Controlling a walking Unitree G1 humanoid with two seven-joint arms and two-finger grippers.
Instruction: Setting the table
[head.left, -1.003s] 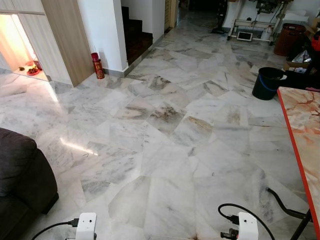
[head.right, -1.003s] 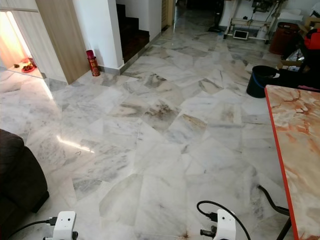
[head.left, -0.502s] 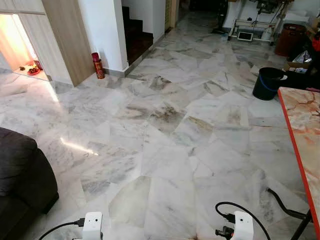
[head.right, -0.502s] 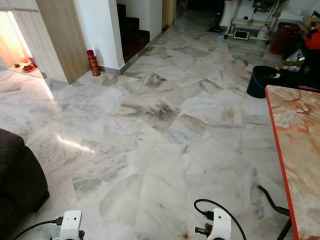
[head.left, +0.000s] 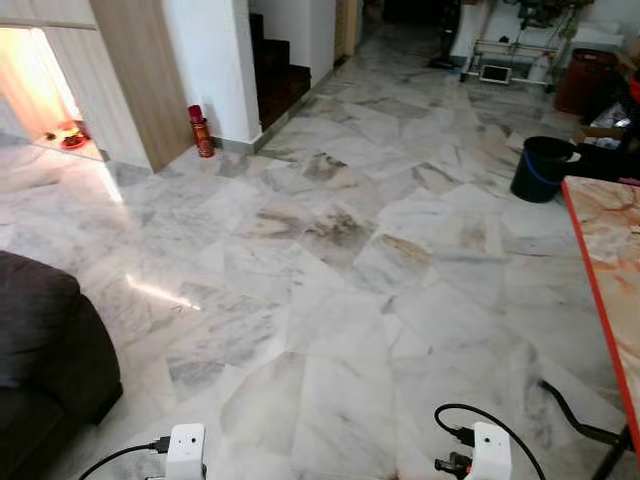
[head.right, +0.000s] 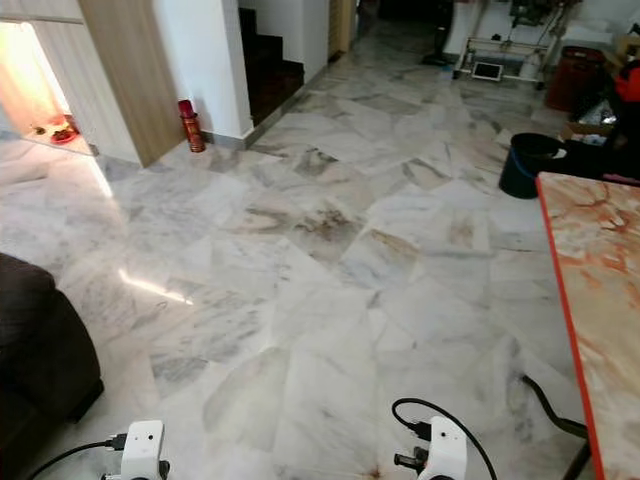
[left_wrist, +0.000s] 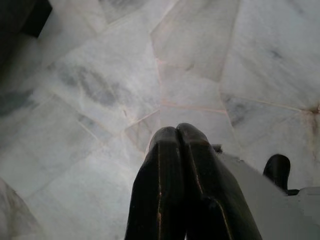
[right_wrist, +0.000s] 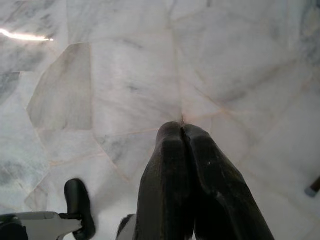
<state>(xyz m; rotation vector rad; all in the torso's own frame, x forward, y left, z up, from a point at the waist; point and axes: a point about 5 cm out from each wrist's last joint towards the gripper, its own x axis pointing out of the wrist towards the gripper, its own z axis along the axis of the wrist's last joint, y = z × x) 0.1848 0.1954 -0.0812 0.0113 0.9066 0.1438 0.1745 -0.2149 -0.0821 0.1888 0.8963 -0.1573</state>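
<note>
A table (head.left: 612, 262) with an orange-and-cream marbled top and a red edge stands at the right; the part in view is bare. Both arms hang low, their white wrist units at the bottom of the eye views: left arm (head.left: 185, 450), right arm (head.left: 490, 450). My left gripper (left_wrist: 177, 131) is shut, its two black fingers pressed together above the marble floor. My right gripper (right_wrist: 182, 127) is shut too, fingers together, nothing held.
A dark sofa (head.left: 45, 345) sits at the left. A black bucket (head.left: 540, 167) stands beyond the table's far end. A red bottle (head.left: 201, 131) stands by the white pillar near the stairs (head.left: 280, 75). A black table leg (head.left: 580, 420) reaches across the floor.
The whole picture has shifted slightly, so the camera has moved a little. Both grippers hang as before.
</note>
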